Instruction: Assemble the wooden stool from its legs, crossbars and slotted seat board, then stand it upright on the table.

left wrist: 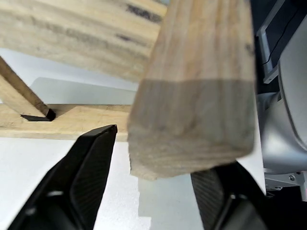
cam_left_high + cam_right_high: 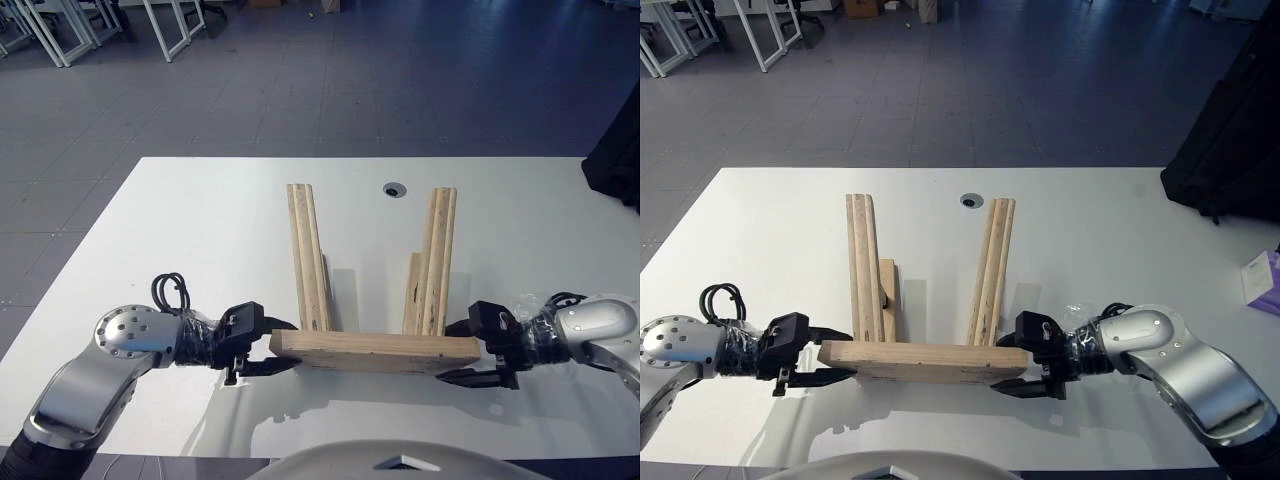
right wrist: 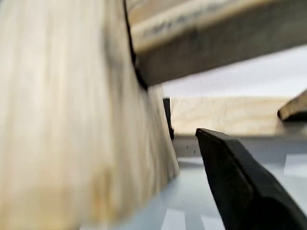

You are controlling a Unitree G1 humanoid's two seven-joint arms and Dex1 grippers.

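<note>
The wooden stool lies on its side on the white table [image 2: 180,230]. Its seat board [image 2: 375,352] stands on edge nearest me, and two leg pairs [image 2: 308,255] [image 2: 437,260] point away from me. Shorter wooden pieces [image 2: 413,292] sit against the legs' inner sides. My left gripper [image 2: 290,345] is open, its fingers [image 1: 88,167] straddling the board's left end with a small gap. At the board's right end my right gripper [image 2: 445,352] is also open, and one finger [image 3: 235,182] stands clear of the wood.
A round cable hole [image 2: 395,189] sits in the table beyond the legs. The table's front edge runs just below both grippers. A black bag [image 2: 1230,130] stands off the table's right side, and a small purple-and-white item [image 2: 1265,280] lies at the right edge.
</note>
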